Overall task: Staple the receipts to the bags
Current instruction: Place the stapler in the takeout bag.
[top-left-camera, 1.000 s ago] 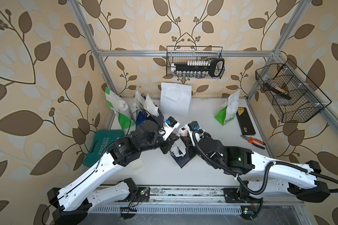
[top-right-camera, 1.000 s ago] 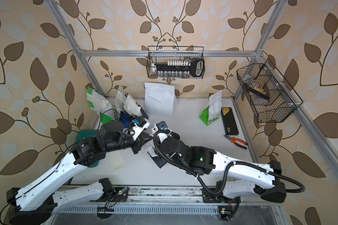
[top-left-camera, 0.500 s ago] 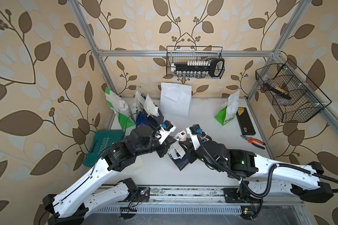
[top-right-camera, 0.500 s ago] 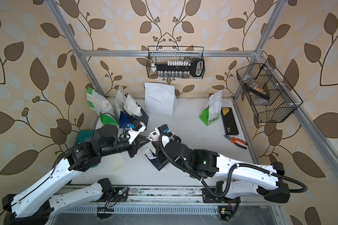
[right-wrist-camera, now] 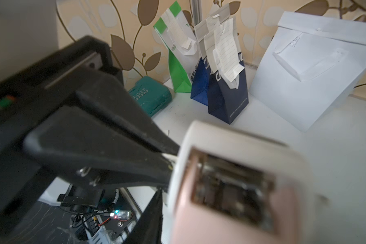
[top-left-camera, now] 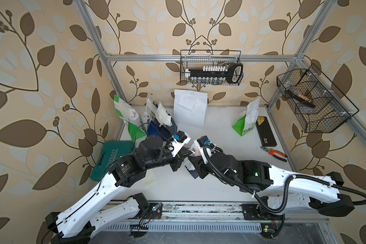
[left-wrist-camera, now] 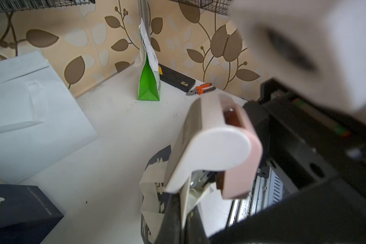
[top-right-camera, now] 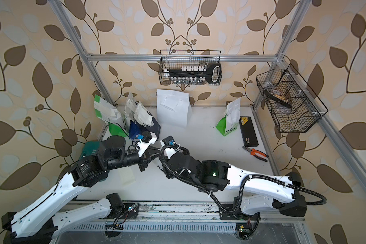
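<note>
Right now the navy bag (top-left-camera: 193, 173), white-patterned with a folded white handle, sits between the two arms near the front of the surface (top-left-camera: 220, 137). A cream receipt (left-wrist-camera: 186, 197) lies against its top edge and is pinched with it in the left tool (left-wrist-camera: 183, 211), whose jaws are fully closed. The right tool (top-left-camera: 196, 154) is easing its black jaws open round a white-and-pink stapler (left-wrist-camera: 211, 147), whose mouth sits over bag and slip. The other bags (right-wrist-camera: 226, 95) stand along the back wall with slips hanging from their tops. A loose slip (top-right-camera: 126, 175) lies flat by the left arm. Both top views hide the stapling point beneath the wrists, and the right wrist view shows the stapler close up. Since a second ago the left elbow has sunk slightly toward the front rail, and the tools still meet over the same bag.
</note>
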You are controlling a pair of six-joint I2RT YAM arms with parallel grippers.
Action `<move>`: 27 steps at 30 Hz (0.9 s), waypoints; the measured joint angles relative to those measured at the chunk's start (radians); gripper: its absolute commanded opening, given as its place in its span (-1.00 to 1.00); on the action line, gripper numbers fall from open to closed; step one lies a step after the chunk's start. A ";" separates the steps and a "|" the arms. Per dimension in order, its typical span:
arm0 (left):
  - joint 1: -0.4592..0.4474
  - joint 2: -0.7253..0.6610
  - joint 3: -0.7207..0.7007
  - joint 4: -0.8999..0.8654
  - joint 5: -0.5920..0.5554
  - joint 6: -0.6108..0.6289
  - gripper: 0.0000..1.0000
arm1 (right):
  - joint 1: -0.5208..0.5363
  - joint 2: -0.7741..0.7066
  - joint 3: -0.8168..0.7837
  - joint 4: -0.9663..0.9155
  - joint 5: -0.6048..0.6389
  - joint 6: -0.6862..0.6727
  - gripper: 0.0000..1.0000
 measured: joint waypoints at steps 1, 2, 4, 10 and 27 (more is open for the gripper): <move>0.000 0.000 0.000 0.011 0.007 0.002 -1.00 | 0.005 0.000 -0.003 0.002 -0.013 -0.005 0.03; 0.000 0.000 0.000 0.022 0.013 0.006 -1.00 | 0.011 0.000 -0.006 0.003 -0.022 -0.013 0.09; 0.000 0.000 0.002 0.029 0.019 0.013 -1.00 | 0.022 -0.001 -0.016 0.008 -0.027 -0.020 0.17; 0.000 0.001 0.003 0.035 0.030 0.024 -1.00 | 0.040 -0.064 -0.079 0.027 -0.038 -0.039 0.35; 0.000 0.018 0.054 0.040 0.035 0.058 -1.00 | 0.065 -0.380 -0.158 -0.093 -0.026 -0.094 0.63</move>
